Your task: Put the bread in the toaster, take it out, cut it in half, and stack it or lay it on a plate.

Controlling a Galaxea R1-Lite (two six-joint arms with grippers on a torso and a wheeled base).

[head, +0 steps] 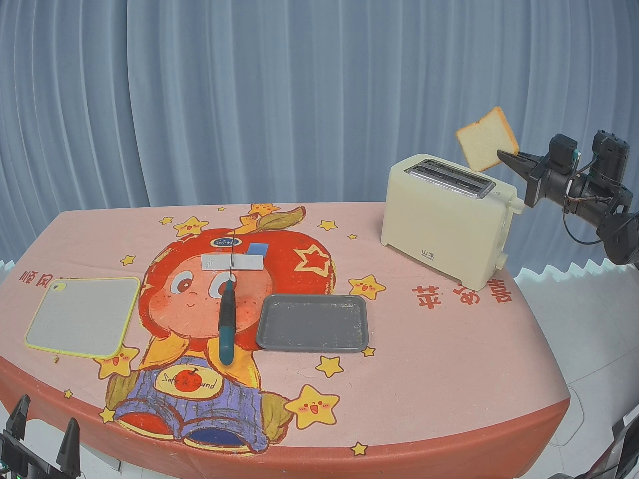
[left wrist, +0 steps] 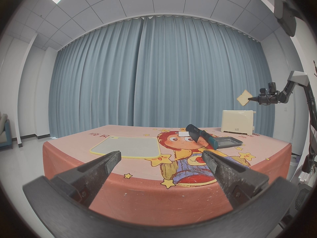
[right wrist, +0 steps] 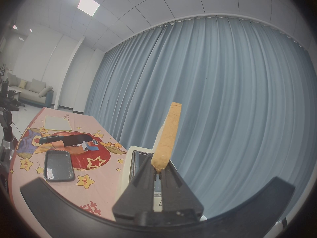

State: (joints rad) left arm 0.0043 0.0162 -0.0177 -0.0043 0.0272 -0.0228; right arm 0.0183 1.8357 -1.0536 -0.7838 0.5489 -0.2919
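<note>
A slice of bread [head: 487, 139] with a brown crust hangs in the air above the cream toaster [head: 447, 219], held by one corner in my right gripper [head: 509, 157], which is shut on it. In the right wrist view the bread [right wrist: 167, 136] stands edge-on between the fingers [right wrist: 144, 172], over the toaster's slots [right wrist: 140, 161]. My left gripper [left wrist: 161, 164] is open and holds nothing, low in front of the table's near left corner. A teal-handled knife [head: 227, 320] lies mid-table beside a grey tray-like plate [head: 313, 322]. A grey cutting board [head: 85, 316] with a yellow rim lies at the left.
A white knife rest with a blue block [head: 234, 259] sits at the knife's blade. The table is covered by a pink cartoon cloth [head: 432, 367] with free room at the front right. A blue curtain hangs behind the table.
</note>
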